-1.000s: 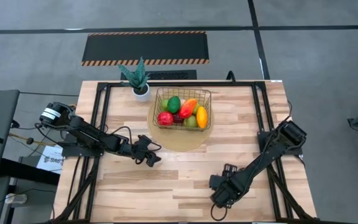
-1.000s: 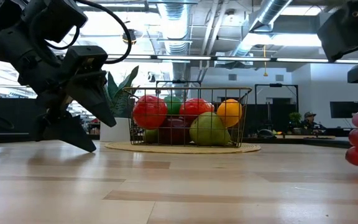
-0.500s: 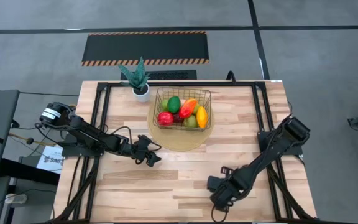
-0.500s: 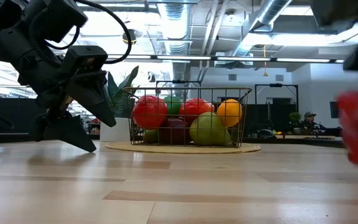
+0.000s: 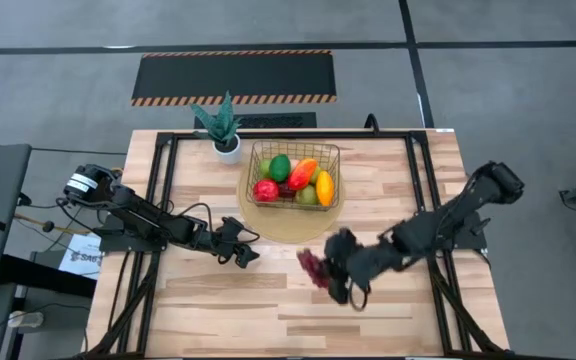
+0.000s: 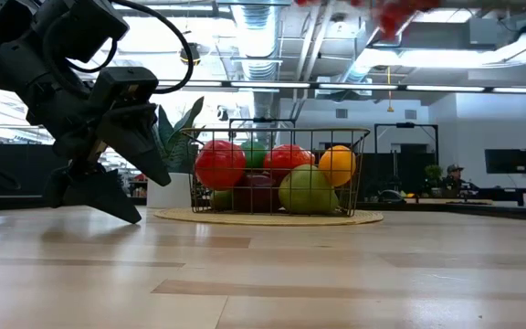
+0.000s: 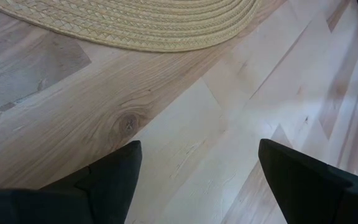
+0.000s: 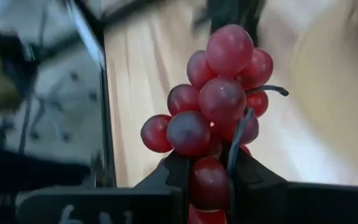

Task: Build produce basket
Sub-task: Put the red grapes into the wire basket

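Step in hand: we carry grapes [image 5: 315, 268] toward basket [image 5: 294, 150] — right gripper [image 5: 330, 274] at lower centre, fingers clamped on bunch. Basket upper centre of bench [image 5: 218, 300], fruit inside. Left gripper [image 5: 246, 252] waits left of centre, fingers spread, empty. Next — lift over rim, release.

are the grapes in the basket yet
No. The grapes are out, held in the right gripper, short of the basket.
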